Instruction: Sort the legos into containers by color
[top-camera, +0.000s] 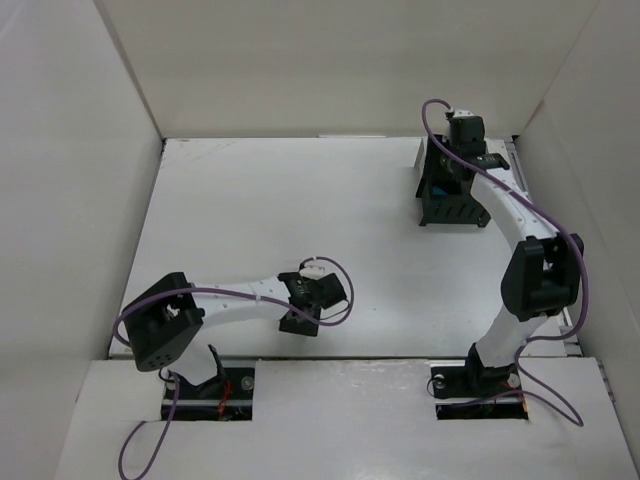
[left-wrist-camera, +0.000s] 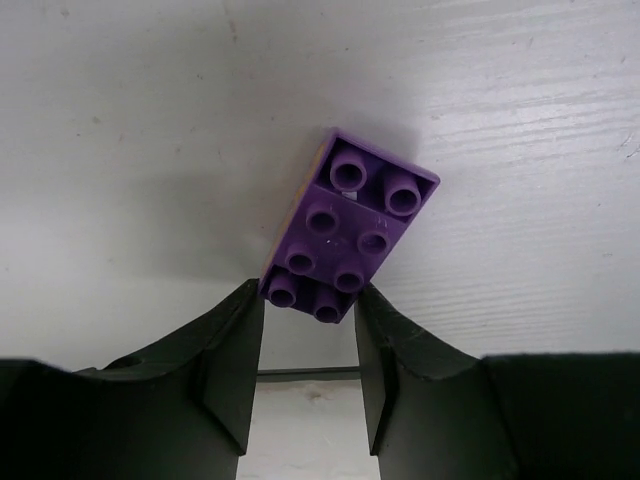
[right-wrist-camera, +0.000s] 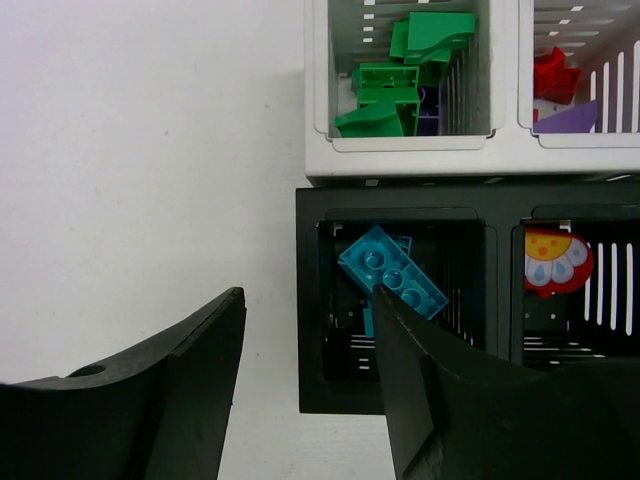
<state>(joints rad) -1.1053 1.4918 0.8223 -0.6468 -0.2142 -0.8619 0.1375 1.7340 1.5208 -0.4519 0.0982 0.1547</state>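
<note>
Your left claw (left-wrist-camera: 308, 300) is around the near end of a purple studded plastic brick (left-wrist-camera: 345, 225) (lifted or not, I cannot tell) — pickup step. Next, carry it to the slatted square bins (right-wrist-camera: 400, 198) just ahead of your right claw (right-wrist-camera: 308, 300) — jaws apart, empty.

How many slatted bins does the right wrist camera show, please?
4. Upper-left white slatted bin holds green bricks; upper-right white bin, red brick; lower-left black bin, teal brick; lower-right black bin, orange piece. More may be hidden.
</note>
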